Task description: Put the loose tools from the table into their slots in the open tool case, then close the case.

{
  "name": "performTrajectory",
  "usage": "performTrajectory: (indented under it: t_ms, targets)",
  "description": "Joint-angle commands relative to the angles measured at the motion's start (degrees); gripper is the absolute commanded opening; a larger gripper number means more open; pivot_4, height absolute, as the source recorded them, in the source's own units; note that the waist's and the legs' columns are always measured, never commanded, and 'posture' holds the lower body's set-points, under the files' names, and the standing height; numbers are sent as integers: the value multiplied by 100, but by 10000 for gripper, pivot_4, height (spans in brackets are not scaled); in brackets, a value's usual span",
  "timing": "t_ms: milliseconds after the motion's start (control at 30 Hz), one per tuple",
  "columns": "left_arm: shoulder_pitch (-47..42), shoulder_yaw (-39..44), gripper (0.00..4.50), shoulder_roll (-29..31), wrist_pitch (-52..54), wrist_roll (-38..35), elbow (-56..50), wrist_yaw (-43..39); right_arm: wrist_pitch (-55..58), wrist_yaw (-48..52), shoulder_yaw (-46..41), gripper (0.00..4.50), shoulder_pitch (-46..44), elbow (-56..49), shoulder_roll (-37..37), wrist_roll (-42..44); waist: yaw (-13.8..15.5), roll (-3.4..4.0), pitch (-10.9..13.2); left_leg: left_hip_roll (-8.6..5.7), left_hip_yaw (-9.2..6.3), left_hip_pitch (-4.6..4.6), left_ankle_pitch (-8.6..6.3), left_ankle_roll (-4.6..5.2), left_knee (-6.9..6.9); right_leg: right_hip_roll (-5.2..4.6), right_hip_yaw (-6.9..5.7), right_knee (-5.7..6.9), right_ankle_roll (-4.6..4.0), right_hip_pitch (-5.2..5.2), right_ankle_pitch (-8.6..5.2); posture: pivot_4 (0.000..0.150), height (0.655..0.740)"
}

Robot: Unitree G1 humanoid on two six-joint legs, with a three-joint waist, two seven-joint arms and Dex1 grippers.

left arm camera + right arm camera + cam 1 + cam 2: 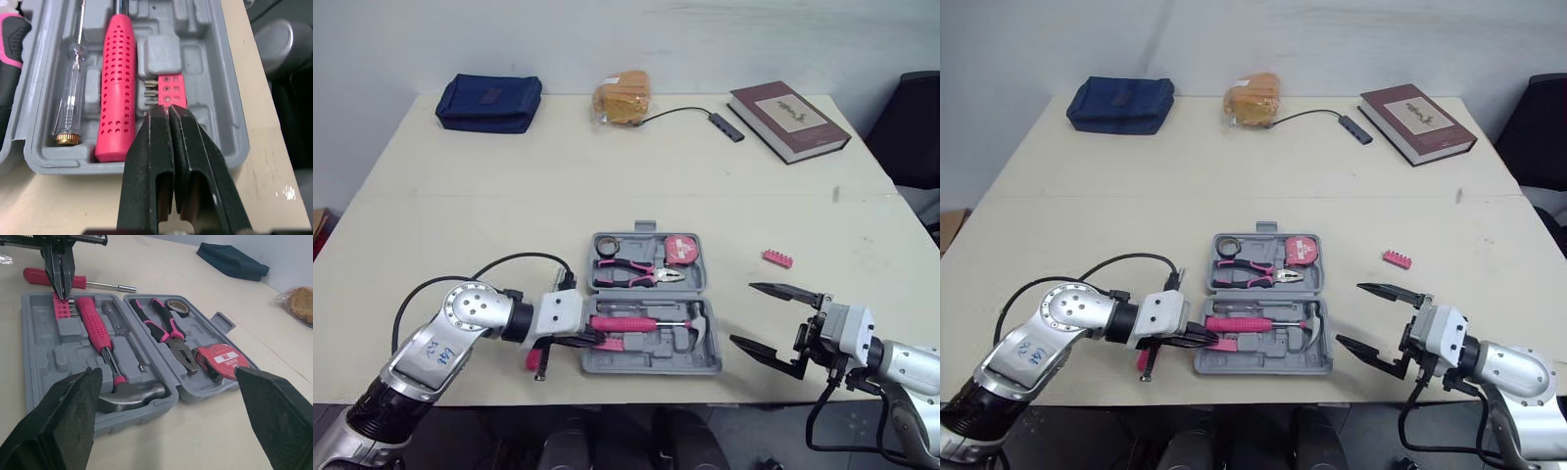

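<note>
The grey tool case (651,367) lies open near the table's front edge. It holds pliers (636,273), a tape measure (680,250), a tape roll (608,245), a hammer (132,394) and a clear tester screwdriver (71,98). My left gripper (166,111) is shut, its tips touching the near end of a pink bit holder (171,88) that lies in the case's left front slot. A red screwdriver (73,280) lies on the table just left of the case. A second pink bit strip (777,258) lies loose to the right of the case. My right gripper (742,313) hovers open beside the case's right side, holding nothing.
At the table's far side are a blue pouch (489,102), a bagged bread roll (622,98), a cabled USB hub (726,126) and a maroon book (788,119). A black chair (913,127) stands off the right edge. A seam crosses the tabletop behind the case.
</note>
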Motion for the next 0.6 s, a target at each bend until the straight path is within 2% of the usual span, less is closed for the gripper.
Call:
performTrajectory:
  t_ms: [33, 233, 400, 500, 600]
  targets:
    - [-14, -279, 453, 55, 229, 333, 131, 10, -109, -53, -121, 45000, -46, -93, 10, 8, 2, 0, 0, 0, 0, 1, 0, 0, 0, 0, 0, 0, 0, 1, 0, 1500, 7400]
    - [-163, -880, 453, -49, 603, 884, 283, 183, -146, -96, -100, 45000, -106, -43, 44, -36, 16, 4, -3, -3, 4, 9, 0, 0, 0, -2, 2, -1, 1, 9, 1, 1500, 7400]
    - [-128, -1107, 453, -50, 769, 1087, 424, 236, -165, -119, -103, 45000, -123, -36, 68, -61, 44, 57, -60, -11, 4, 18, -5, 12, 0, -16, 3, -6, 4, 23, 2, 1500, 7400]
    - [-25, -576, 453, -370, 464, 540, 513, 370, -200, -159, -190, 45000, -94, 12, 56, -84, 34, 82, -77, -11, 5, 23, -5, 14, 0, -19, 8, -7, 5, 28, 3, 1500, 7400]
    - [167, 38, 453, -575, -216, 42, 623, 153, -280, -175, -396, 45000, 0, 170, -8, -60, 55, 87, -79, -11, 1, 19, -1, 22, 0, -33, 5, -6, 9, 26, 4, 1500, 7400]
